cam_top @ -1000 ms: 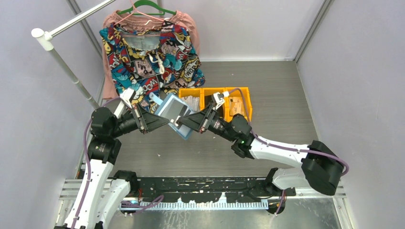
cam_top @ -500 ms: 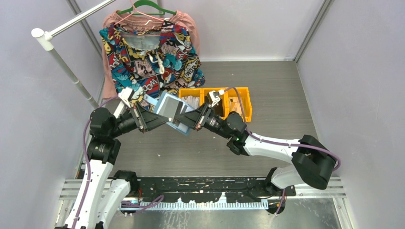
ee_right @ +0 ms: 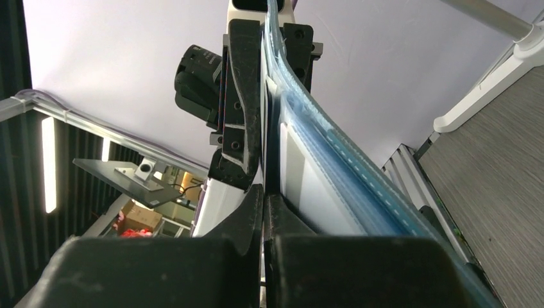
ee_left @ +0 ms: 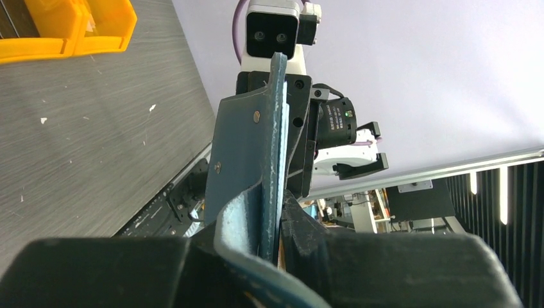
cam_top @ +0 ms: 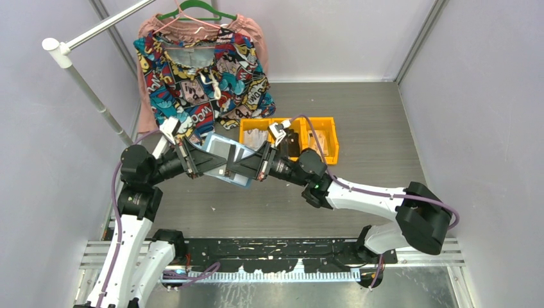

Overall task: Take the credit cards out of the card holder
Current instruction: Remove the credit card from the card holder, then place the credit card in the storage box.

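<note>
The teal-blue card holder (cam_top: 221, 153) hangs above the table between both arms, seen edge-on in the wrist views. My left gripper (cam_top: 212, 165) is shut on its cover (ee_left: 247, 154) from the left; the snap tab curls over the left finger. My right gripper (cam_top: 235, 169) comes from the right, its jaws pressed together on a thin sheet edge at the holder's inner side (ee_right: 333, 160). Whether that sheet is a card or a sleeve I cannot tell. A pale credit card (ee_right: 294, 173) sits in a clear sleeve just right of my right gripper (ee_right: 263, 199).
Orange bins (cam_top: 324, 128) stand behind the arms, also in the left wrist view (ee_left: 64, 32). A comic-print shirt (cam_top: 205, 77) hangs on a rack with a white pole (cam_top: 90, 96) at the back left. Grey walls close in both sides.
The right gripper has shifted left and slightly toward the near edge. The right jaws have closed, and the holder now lies flatter between the two grippers.
</note>
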